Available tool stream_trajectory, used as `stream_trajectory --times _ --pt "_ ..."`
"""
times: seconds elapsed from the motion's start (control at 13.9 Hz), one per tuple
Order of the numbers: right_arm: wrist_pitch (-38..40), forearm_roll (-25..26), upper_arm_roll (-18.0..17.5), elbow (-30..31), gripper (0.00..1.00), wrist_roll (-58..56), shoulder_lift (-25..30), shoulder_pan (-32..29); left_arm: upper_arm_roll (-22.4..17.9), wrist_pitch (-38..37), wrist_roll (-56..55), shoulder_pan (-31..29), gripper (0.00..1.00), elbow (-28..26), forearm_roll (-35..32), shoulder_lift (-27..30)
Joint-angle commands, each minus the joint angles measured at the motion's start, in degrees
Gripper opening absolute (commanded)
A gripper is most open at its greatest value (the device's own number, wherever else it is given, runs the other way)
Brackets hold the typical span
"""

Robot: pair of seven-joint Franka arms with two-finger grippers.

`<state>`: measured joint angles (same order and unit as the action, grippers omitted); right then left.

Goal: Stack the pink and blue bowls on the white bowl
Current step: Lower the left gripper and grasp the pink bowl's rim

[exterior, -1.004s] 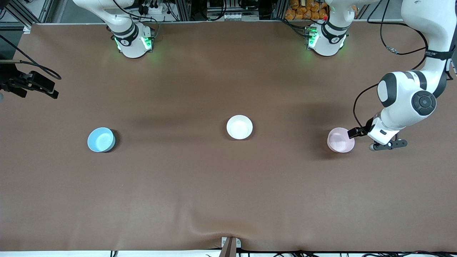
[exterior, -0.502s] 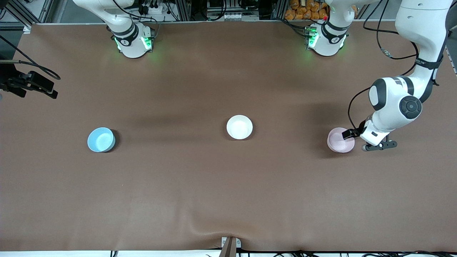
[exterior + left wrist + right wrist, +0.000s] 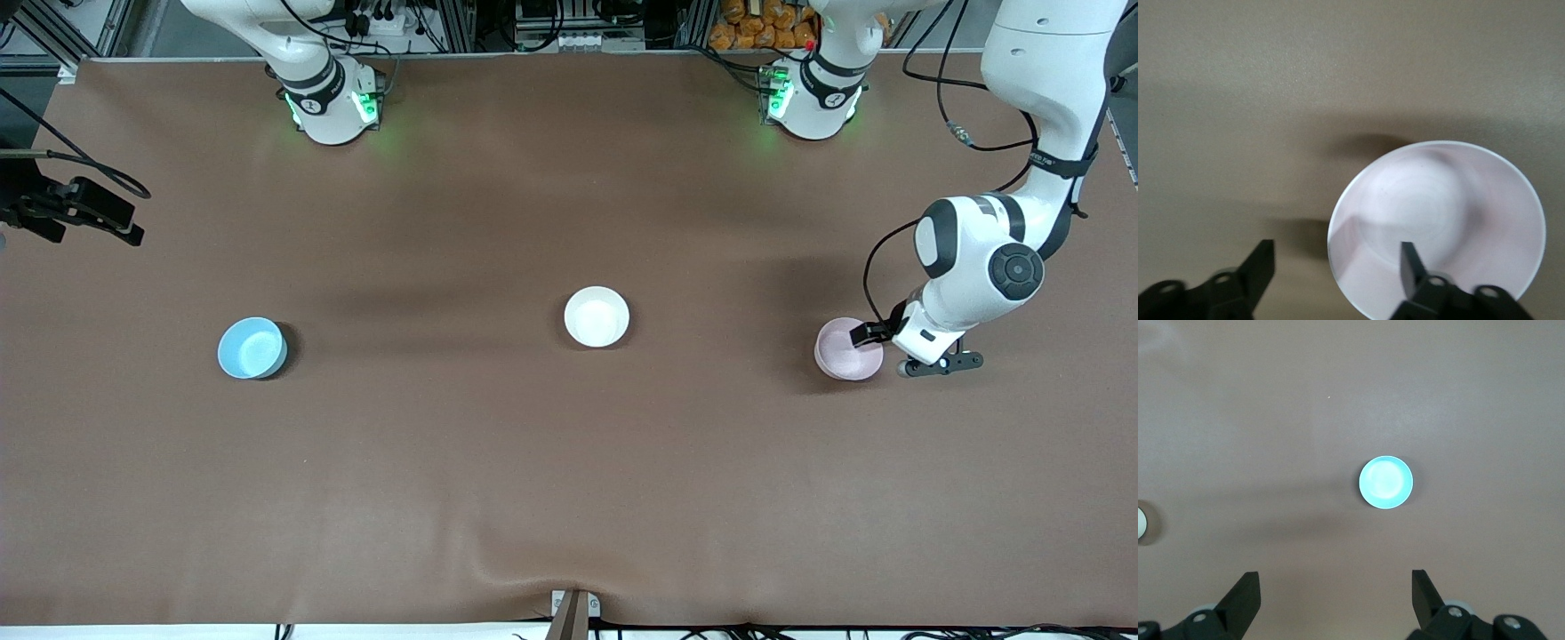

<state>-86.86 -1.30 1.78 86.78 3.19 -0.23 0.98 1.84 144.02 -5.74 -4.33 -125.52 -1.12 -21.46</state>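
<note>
Three bowls in a row, all empty: blue bowl (image 3: 252, 348) toward the right arm's end, white bowl (image 3: 597, 316) mid-table, pink bowl (image 3: 849, 349) toward the left arm's end; left gripper (image 3: 1335, 267) spread wide astride the pink bowl's rim; right gripper (image 3: 1336, 595) spread wide, high over the blue bowl, waiting

Our two arms (image 3: 1013, 258) are glossy white with dark grey joint caps and black bands. Both bases (image 3: 333, 102) glow green at the sides. Black cables loop along the left arm, held by a black strap. Our fingers (image 3: 1408, 263) are black, with round screw holes in their mounts.
</note>
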Motion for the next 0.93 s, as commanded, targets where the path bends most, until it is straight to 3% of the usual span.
stream_trajectory --times 0.0,0.14,0.29,0.65,0.86 --pt "0.55 -0.19 -0.81 -0.56 1.0 -0.11 -0.21 -1.24 0.18 1.09 1.0 -0.42 0.39 0.01 -0.47 -0.25" --pt "0.56 -0.19 -0.81 -0.56 1.0 -0.11 -0.21 -1.24 0.18 1.0 0.82 -0.42 0.15 0.01 -0.38 0.02" --pt "0.64 -0.19 -0.81 -0.56 1.0 -0.03 -0.21 -1.16 0.18 1.0 0.82 -0.76 0.0 0.01 -0.38 0.1" --pt "0.64 -0.19 -0.81 -0.65 1.0 -0.03 -0.21 -1.16 0.62 0.65 1.35 -1.38 0.0 -0.43 -0.38 2.12" --pt "0.64 -0.19 -0.81 -0.65 1.0 -0.03 -0.21 -1.16 4.47 -2.59 0.57 -1.38 0.0 -0.26 0.41 6.16"
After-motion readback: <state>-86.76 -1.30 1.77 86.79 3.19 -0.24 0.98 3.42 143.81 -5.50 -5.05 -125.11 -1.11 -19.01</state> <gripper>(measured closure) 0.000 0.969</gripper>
